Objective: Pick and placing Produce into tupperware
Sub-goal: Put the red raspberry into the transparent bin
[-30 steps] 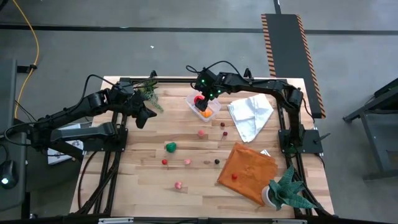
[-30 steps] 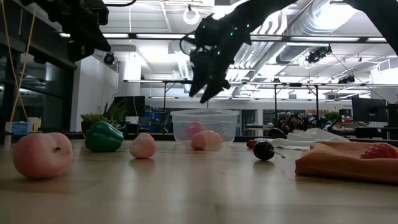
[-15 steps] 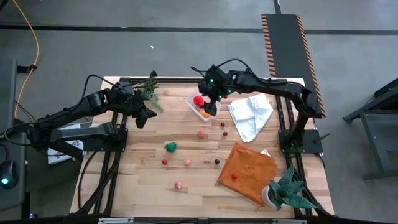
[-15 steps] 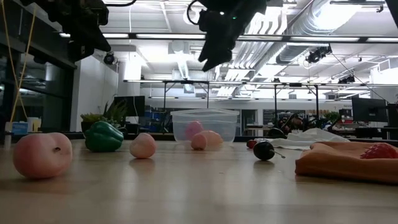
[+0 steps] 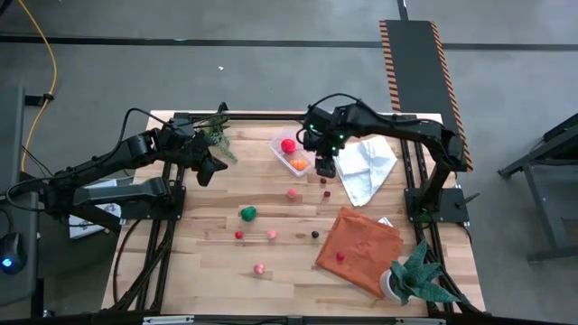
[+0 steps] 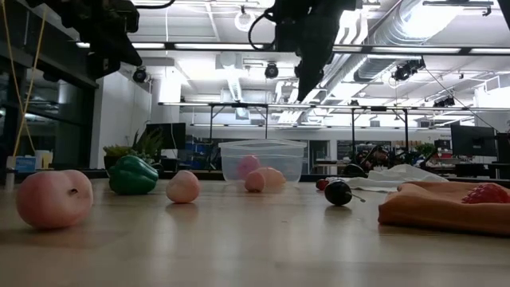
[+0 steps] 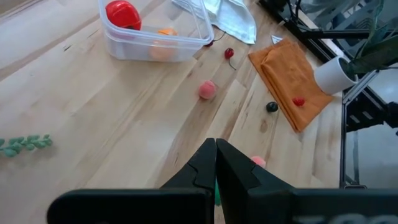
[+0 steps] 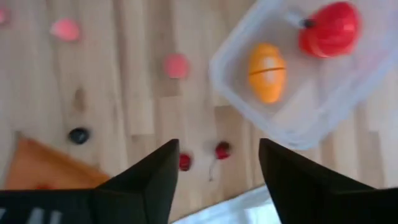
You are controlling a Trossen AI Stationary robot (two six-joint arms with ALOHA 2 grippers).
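The right gripper (image 5: 326, 167), fingers spread and empty, hangs right of the tupperware (image 5: 295, 154) in the upper centre, probably seeking produce (image 5: 323, 181). The left gripper (image 5: 205, 171) waits closed, upper left.

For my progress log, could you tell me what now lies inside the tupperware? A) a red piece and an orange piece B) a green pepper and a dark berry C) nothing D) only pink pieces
A: the tupperware holds a red piece and an orange piece.

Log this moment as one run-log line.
right tool: open, empty, raised beside tupperware | tupperware: red piece, orange piece | left tool: shut, waiting far left | remaining produce on table
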